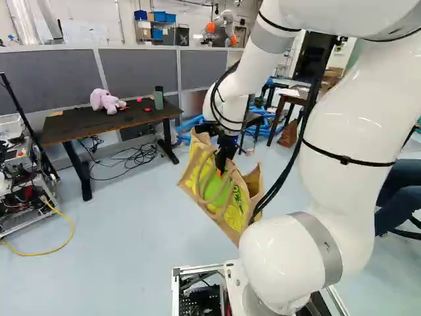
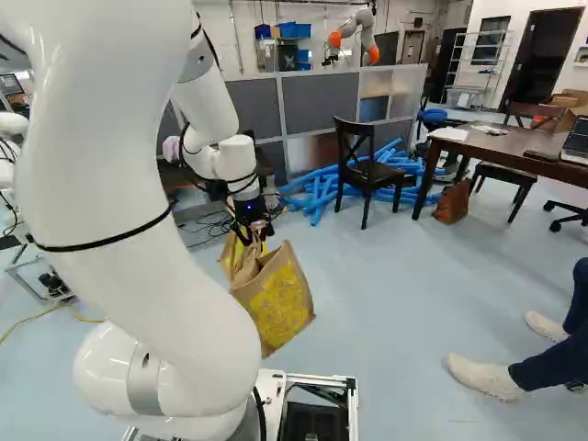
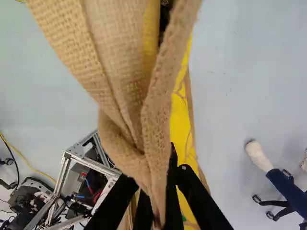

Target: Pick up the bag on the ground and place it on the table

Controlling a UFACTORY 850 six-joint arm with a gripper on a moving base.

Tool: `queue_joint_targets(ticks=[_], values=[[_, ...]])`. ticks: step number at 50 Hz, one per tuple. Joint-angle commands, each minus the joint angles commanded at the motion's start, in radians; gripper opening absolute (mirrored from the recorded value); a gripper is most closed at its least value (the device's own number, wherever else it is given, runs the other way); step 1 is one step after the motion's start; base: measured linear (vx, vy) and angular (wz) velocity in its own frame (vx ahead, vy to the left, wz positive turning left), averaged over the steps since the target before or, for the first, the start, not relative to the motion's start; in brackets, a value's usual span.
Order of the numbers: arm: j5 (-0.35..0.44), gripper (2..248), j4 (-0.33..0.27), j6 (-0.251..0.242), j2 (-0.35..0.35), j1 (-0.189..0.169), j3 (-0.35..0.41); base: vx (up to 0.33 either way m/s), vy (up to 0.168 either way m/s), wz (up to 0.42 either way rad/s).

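The white arm (image 1: 342, 131) looms nearest, arched over, wrist pointing down. Its jaws (image 1: 222, 167) pinch the straps (image 3: 156, 124) of the bag (image 1: 230, 212), hung at six o'clock, apparently off the floor (image 1: 125, 230). In the left base view its long axis slants eleven to five; the likely bench (image 1: 89, 126) lies at ten.

- The place looked to be a robotics lab.
- Another robot (image 2: 334, 39) was visible at the upper middle of the right base view.
- At the left edge of the left base view stood a frame with electronics (image 1: 25, 197).
- In its upper left, loose black cables (image 1: 145, 155) lay near a desk (image 1: 66, 131).
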Motion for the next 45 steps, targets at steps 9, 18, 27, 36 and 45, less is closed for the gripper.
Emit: queue_joint_targets(ticks=[9, 18, 27, 36, 45], values=[[-0.030, 21, 0.000, 0.000, 0.029, -0.002, -0.005, 0.000, 0.000, 0.000], [-0.060, 21, 0.000, 0.000, 0.058, -0.004, -0.011, 0.000, 0.000, 0.000], [-0.090, 21, 0.000, 0.000, 0.085, -0.006, -0.018, 0.000, 0.000, 0.000], [-0.121, 21, 0.000, 0.000, 0.111, -0.007, -0.027, 0.000, 0.000, 0.000], [-0.154, 21, 0.000, 0.000, 0.136, -0.009, -0.036, 0.000, 0.000, 0.000]])
